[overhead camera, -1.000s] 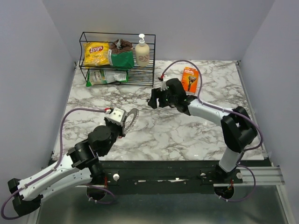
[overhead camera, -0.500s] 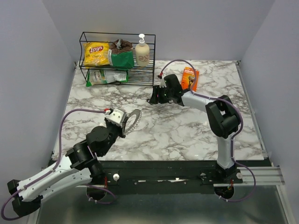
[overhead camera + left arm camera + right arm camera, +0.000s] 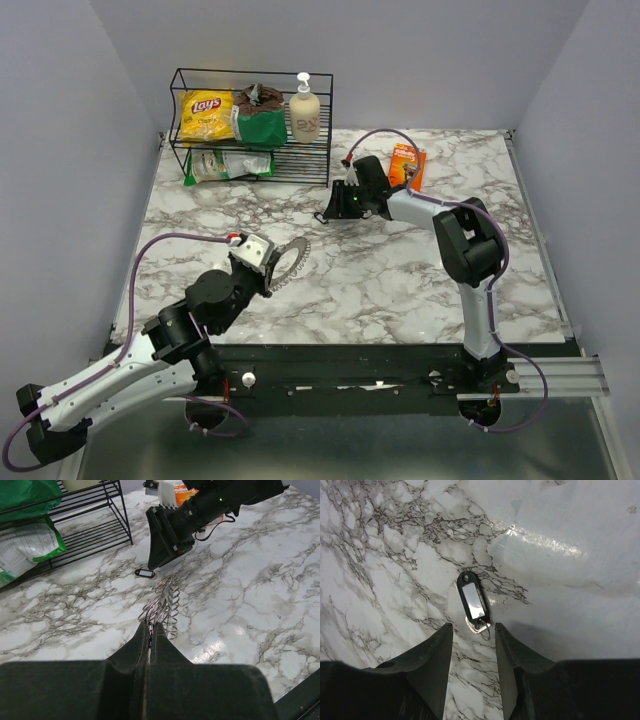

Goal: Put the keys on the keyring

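Just off the black wire rack's (image 3: 300,160) corner, the small black oblong key tag (image 3: 473,601) lies lengthwise just ahead of our partly open, empty right gripper (image 3: 473,628), the nearer one, while our left gripper (image 3: 150,626) pinches the silvery toothed metal keyring (image 3: 162,605).

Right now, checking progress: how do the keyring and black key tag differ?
The keyring is clamped in the shut left jaws; the black key tag lies on the table just ahead of the open right jaws. The keyring is a silvery coil; the tag is flat, black. Both have metal loops.
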